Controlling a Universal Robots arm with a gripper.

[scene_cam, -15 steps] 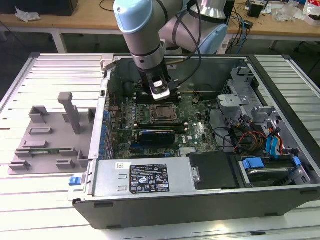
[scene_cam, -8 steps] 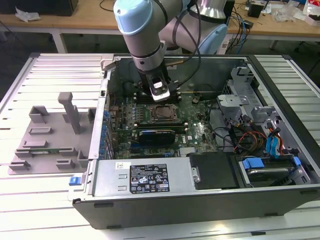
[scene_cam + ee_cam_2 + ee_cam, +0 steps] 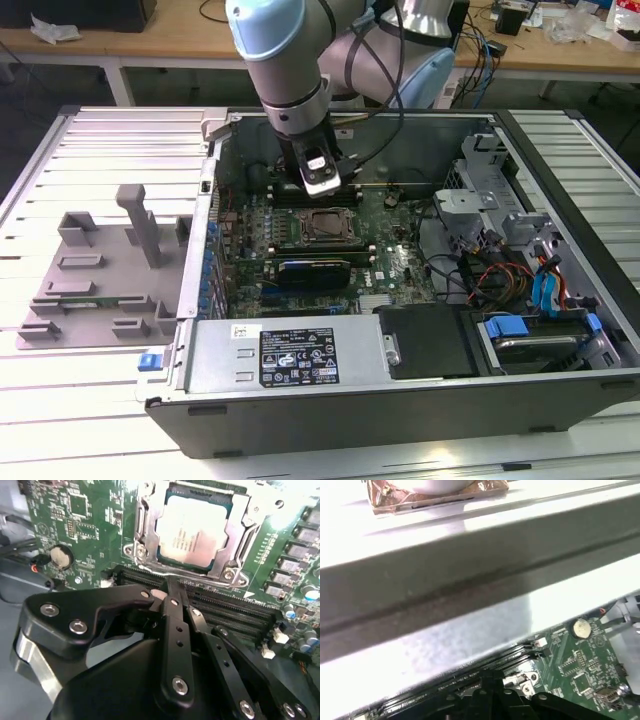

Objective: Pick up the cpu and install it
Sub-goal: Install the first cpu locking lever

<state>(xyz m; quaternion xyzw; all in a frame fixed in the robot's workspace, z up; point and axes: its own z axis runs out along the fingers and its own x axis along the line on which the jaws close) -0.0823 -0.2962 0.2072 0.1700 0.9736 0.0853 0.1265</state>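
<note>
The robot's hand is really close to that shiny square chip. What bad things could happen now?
The black end effector sits just beside the silvery square cpu, which lies in its metal socket frame. A bump could scratch the chip or bend the frame. It also hangs over the black memory slots on the green motherboard, so dropping lower might knock small parts there.

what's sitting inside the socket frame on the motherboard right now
The cpu lies flat inside the socket frame, silvery top up. What lies beneath the chip is covered. The gripper hangs beside it, holding nothing.
</note>
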